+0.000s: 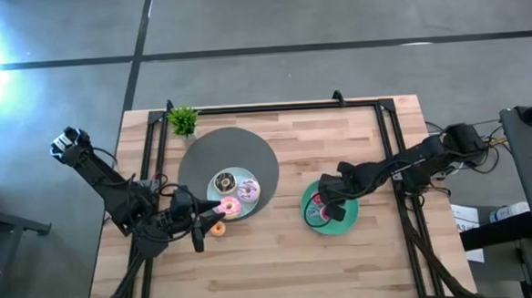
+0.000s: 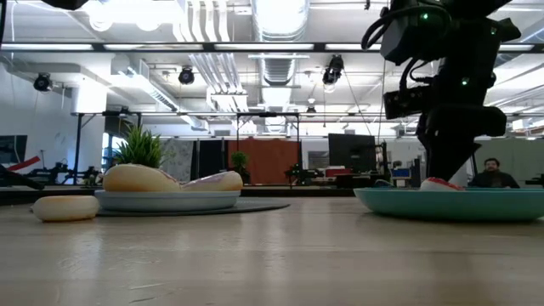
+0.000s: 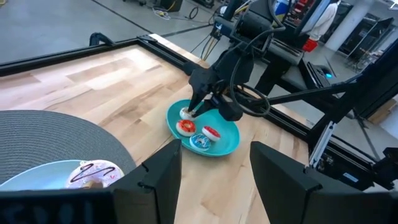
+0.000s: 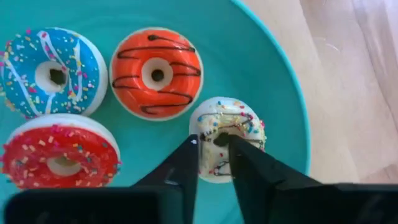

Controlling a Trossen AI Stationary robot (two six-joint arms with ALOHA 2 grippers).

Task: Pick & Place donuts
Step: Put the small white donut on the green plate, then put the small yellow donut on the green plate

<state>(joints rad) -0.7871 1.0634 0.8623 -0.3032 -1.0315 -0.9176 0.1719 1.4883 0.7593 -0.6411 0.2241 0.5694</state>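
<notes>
The green plate (image 4: 124,18) holds several donuts: blue (image 4: 50,71), orange (image 4: 155,73), red (image 4: 59,158) and a white sprinkled one (image 4: 236,121). My right gripper (image 4: 213,149) points down over the white donut, slightly open, one finger beside its hole and one at its outer edge. The light-blue plate (image 1: 249,175) on the grey mat carries a drizzled donut (image 1: 224,181), a lilac one (image 1: 248,191) and a pink one (image 1: 230,206). An orange donut (image 1: 217,228) lies on the table. My left gripper (image 3: 214,180) hovers open by that plate, holding nothing. My right gripper comes from above with its fingers on either side of one stretch of the white donut's ring (image 4: 208,127), one by the hole and one outside. Whether the fingers touch it I cannot tell. The donut lies flat on the green plate.
A small potted plant (image 1: 183,121) stands at the far edge beside the grey mat (image 1: 202,152). A black frame (image 1: 273,108) runs along the far edge and both sides. Bare wood lies between the two plates and along the near edge.
</notes>
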